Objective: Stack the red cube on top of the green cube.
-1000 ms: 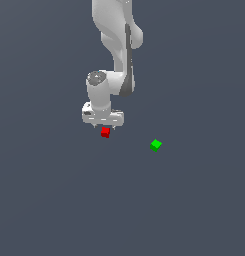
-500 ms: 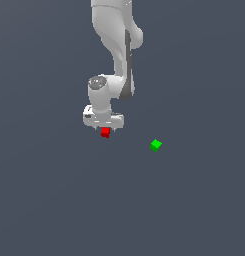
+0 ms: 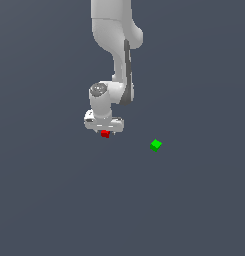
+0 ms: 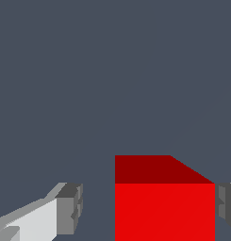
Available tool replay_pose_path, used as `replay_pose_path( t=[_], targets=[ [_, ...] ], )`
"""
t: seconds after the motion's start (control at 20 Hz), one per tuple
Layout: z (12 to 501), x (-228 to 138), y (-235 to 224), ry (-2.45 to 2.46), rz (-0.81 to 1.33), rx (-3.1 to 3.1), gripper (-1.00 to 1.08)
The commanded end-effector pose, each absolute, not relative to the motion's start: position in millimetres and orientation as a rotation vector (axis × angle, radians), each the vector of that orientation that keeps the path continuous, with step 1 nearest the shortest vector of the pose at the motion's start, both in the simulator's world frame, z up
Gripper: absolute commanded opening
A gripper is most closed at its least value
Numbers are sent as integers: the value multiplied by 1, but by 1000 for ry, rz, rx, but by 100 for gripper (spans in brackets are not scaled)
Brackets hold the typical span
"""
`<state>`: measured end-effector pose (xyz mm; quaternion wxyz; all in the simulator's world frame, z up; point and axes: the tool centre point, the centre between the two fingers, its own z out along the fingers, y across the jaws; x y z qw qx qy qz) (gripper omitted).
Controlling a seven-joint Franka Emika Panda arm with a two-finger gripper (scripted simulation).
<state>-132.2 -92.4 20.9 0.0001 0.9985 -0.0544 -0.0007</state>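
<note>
Here, the white end effector [image 3: 104, 131] of the Franka arm [image 3: 116, 55] hangs low over the dark grey table [image 3: 59, 200], its jaws parted around the red cube [image 3: 105, 133]. In the wrist view, the red cube [image 4: 164, 207] sits between the two grey fingertips [image 4: 70, 208], close against one pad and with a clear gap to the other, so the end effector is open and not yet clamped on it. The green cube [image 3: 155, 145] lies on the table well apart from the end effector, off toward the exterior view's right and slightly lower in that view, standing alone on the bare surface.
</note>
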Motion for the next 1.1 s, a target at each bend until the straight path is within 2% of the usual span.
replay_pose_path(
  t=[0.0,0.65,1.05],
  targets=[
    [20,-132,-92,-171,-1,3137,-100],
    [22,-132,-92,-171,0,3137,-100],
    [49,-133,-92,-171,0,3137,-100]
  ],
)
